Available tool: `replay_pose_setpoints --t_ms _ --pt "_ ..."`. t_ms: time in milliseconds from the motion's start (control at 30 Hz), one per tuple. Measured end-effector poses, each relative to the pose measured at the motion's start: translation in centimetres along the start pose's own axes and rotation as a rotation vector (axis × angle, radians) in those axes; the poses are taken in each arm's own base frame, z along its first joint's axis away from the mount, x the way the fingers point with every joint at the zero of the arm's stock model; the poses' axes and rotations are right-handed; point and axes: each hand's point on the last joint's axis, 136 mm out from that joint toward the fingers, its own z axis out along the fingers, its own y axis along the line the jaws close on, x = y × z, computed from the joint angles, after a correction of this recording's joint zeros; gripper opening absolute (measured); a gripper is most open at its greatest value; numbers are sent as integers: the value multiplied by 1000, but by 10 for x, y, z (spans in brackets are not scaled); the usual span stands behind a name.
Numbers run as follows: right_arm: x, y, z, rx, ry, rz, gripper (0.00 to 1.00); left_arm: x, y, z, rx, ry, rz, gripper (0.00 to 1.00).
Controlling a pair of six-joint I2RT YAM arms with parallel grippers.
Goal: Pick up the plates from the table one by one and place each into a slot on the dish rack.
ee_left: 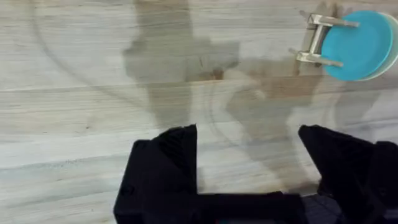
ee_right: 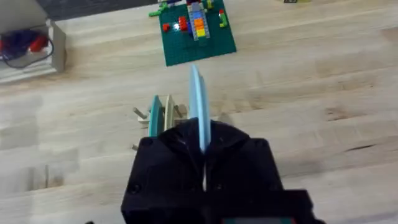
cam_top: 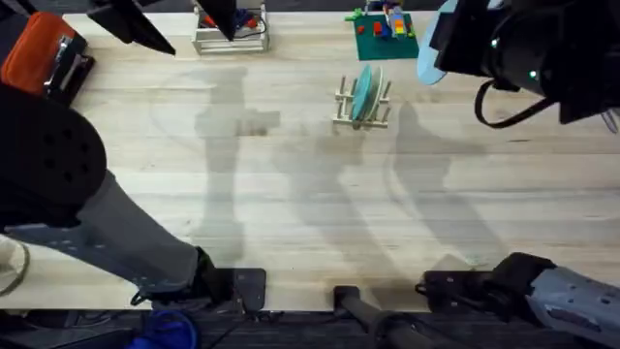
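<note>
Table [cam_top: 291, 223] bare of loose plates. Rack [cam_top: 362, 109] far centre-right, teal plate [ee_left: 357, 45] and cream plate [ee_right: 169, 113] slotted. Right gripper [ee_right: 200, 146] clamped on pale blue plate [ee_right: 198, 102], edge-up above rack — last placement; needs lining up with free slot, lowering. Left gripper [ee_left: 249, 158] wide open, empty.

Green brick baseplate [cam_top: 385, 37], wooden crate [cam_top: 231, 37], orange pouch [cam_top: 37, 50].

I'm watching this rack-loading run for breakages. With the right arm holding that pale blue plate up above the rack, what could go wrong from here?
1. The right gripper pinches the pale blue plate by its edge alone, so it could slip or twist on the way down.
2. The dish rack already holds a teal plate and a cream plate; the new plate may strike them or a peg.
3. The small rack could tip.
</note>
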Motion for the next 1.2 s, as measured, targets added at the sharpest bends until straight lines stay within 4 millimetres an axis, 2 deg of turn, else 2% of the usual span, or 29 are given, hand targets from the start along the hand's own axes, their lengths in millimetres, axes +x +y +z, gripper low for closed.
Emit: replay_pose_setpoints --t_ms 333,500,667,933,1200 --pt "8 -3 -4 21 29 28 31 0 0 0 0 0 0 994" --pt "1 -3 -8 17 18 55 31 0 0 0 0 0 0 994" --pt "-7 3 -9 17 21 59 31 0 0 0 0 0 0 993" --pt "-4 7 -4 75 124 12 31 0 0 0 0 0 0 993" --pt "-2 22 1 68 203 31 31 0 0 0 0 0 0 994"
